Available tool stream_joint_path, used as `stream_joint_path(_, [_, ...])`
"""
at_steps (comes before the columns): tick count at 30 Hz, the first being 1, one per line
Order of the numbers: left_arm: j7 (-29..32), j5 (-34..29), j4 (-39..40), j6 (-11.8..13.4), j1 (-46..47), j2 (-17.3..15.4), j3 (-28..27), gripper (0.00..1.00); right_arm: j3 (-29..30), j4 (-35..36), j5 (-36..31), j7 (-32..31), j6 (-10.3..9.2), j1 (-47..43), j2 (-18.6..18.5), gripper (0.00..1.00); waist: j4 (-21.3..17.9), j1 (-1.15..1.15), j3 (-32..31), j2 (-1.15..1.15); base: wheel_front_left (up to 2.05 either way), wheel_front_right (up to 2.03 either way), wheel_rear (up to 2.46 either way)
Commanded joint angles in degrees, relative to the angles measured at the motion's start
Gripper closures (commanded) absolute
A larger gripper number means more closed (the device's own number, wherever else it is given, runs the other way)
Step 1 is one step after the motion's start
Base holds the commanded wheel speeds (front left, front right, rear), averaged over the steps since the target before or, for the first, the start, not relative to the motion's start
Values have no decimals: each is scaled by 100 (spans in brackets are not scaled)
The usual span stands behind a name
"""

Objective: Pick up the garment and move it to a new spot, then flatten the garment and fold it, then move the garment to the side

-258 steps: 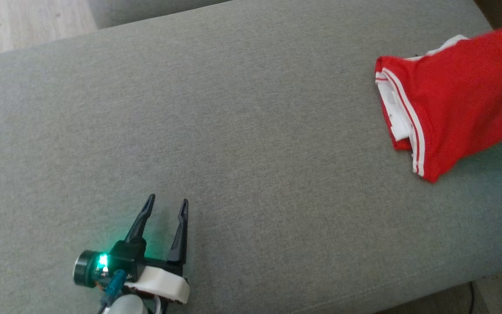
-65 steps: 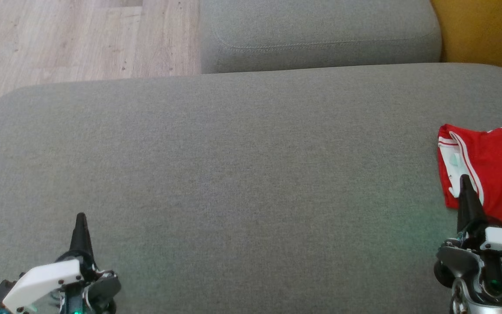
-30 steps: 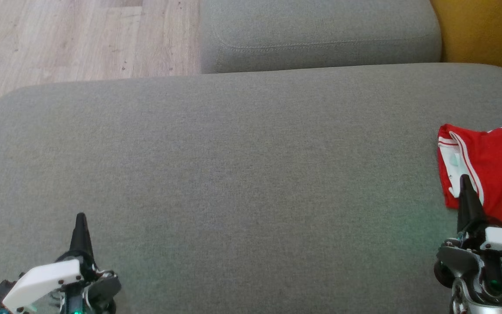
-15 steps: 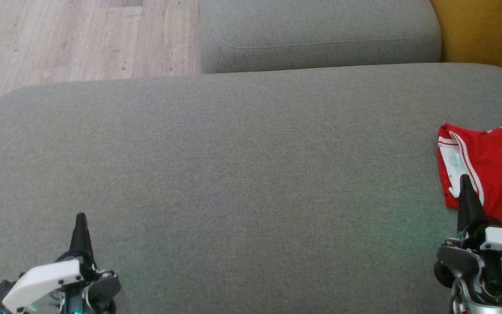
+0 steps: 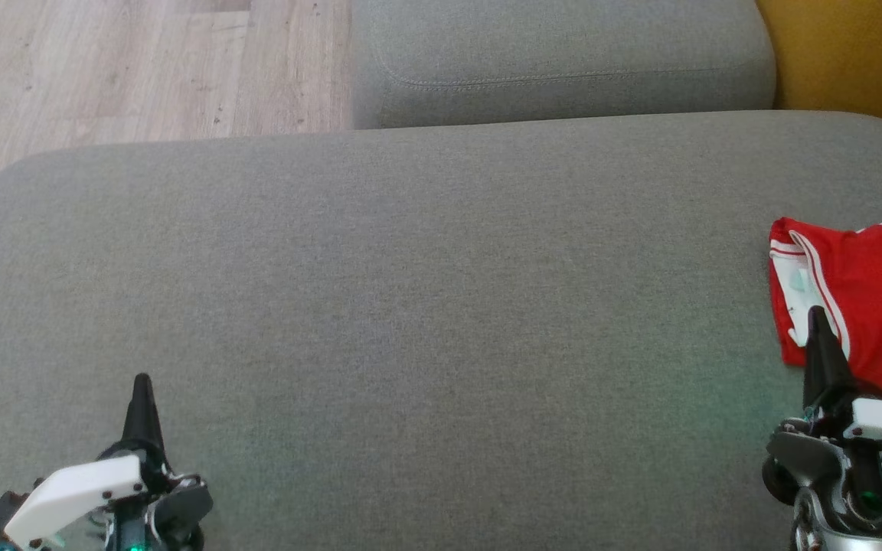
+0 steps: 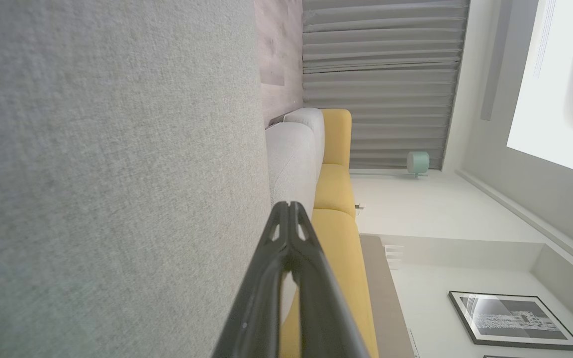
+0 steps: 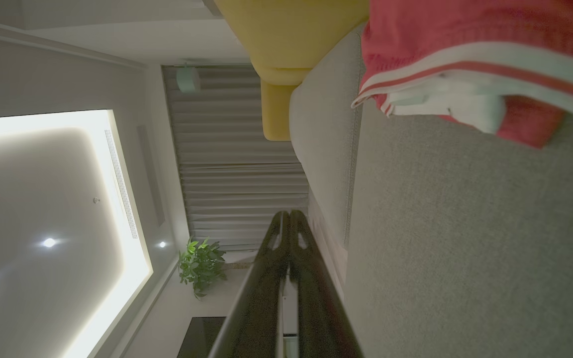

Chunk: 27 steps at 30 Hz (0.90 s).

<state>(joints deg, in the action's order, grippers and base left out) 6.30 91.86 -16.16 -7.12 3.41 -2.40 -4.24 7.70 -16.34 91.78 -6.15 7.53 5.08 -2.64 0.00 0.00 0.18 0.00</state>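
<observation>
A red garment (image 5: 870,298) with white stripes lies folded at the right edge of the grey sofa cushion (image 5: 426,291); it also shows as the red garment (image 7: 465,59) in the right wrist view. My right gripper (image 5: 818,317) is shut and holds nothing, its tips in front of the garment's near left corner; the wrist view has the right gripper (image 7: 289,215) apart from the cloth. Low at the left, my left gripper (image 5: 142,381) is shut and holds nothing, far from the garment; its fingers meet at the left gripper (image 6: 289,205).
A second grey cushion (image 5: 563,61) sits behind the main one. Wooden floor (image 5: 104,69) lies at the far left and a yellow sofa part (image 5: 854,53) at the far right. A wide stretch of bare cushion separates the two grippers.
Since 8.6 s ago the view has shifted and the left gripper has shut. Over the last 2 s nothing has moved.
</observation>
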Motion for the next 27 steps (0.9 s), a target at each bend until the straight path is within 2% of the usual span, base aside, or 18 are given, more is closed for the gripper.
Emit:
stream_joint_path(1, [18, 31, 210, -36, 278, -48, -228, 100, -118, 232, 40, -34, -4, 110, -23, 100, 0, 0, 0, 0, 0, 0, 0])
stream_joint_path(27, [18, 31, 211, -36, 278, -48, -228, 100, -118, 232, 40, -33, -4, 110, -23, 100, 0, 0, 0, 0, 0, 0, 0])
